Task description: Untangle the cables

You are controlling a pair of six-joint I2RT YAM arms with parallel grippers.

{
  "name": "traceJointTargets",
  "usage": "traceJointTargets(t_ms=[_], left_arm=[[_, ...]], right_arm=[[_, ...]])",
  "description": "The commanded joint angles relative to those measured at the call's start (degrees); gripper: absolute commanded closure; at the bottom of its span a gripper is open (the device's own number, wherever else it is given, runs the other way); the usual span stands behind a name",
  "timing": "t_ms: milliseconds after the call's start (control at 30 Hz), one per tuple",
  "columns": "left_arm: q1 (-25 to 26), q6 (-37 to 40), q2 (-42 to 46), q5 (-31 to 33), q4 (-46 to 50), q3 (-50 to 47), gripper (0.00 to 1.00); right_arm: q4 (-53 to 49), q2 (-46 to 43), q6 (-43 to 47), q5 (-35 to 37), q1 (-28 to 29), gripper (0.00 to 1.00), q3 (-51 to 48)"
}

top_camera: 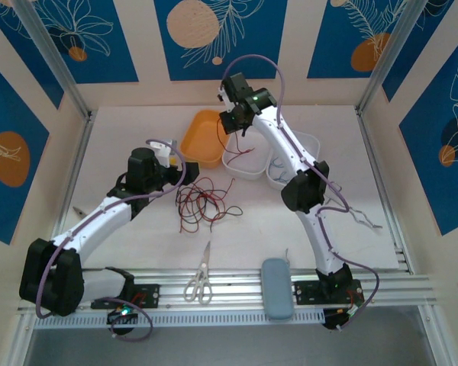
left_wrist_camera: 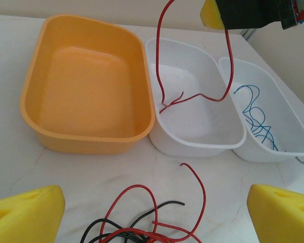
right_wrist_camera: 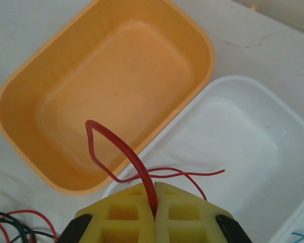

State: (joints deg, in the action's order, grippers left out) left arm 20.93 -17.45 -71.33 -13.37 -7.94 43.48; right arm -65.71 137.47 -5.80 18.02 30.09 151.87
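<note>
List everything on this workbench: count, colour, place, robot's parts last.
Orange tub: one, orange, far middle, empty.
White tubs: two, white, right of the orange tub.
Red cable: one, red, from right jaws into the left white tub.
Blue cable: one, blue, in the right white tub.
Cable tangle: one, red and black, in front of the tubs.
Scissors: one pair, pale handles, near edge.
Case: one, grey-blue, near edge, right of the scissors.
Left jaws: yellow, open, near the tangle.
Right jaws: yellow, shut on the red cable.
</note>
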Motion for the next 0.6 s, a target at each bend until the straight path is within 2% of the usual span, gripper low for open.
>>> traceJointTargets(t_ms=[0, 267, 433, 567], left_arm=[[0.52, 0.65, 0.01, 0.45, -0.54, -0.76, 0.08], [0.50, 0.82, 0.70, 0.89, -0.22, -1.52, 0.07], [0.50, 0.66, 0.59, 0.63, -0.49, -1.87, 0.07], [0.45, 0.44, 0.18, 0.47, -0.64, -1.90, 0.07]], right_arm=[[1.78, -0.94, -6.44, -5.71, -1.90, 1.00, -1.90], [0.17, -2.65, -20.86, -6.60, -6.80, 1.00, -8.52], [0.75, -2.27, -22.78, -6.61, -8.20, 1.00, -12.77], [0.99, -0.49, -22.62, -3.09, -7.59, 1.00, -14.46]])
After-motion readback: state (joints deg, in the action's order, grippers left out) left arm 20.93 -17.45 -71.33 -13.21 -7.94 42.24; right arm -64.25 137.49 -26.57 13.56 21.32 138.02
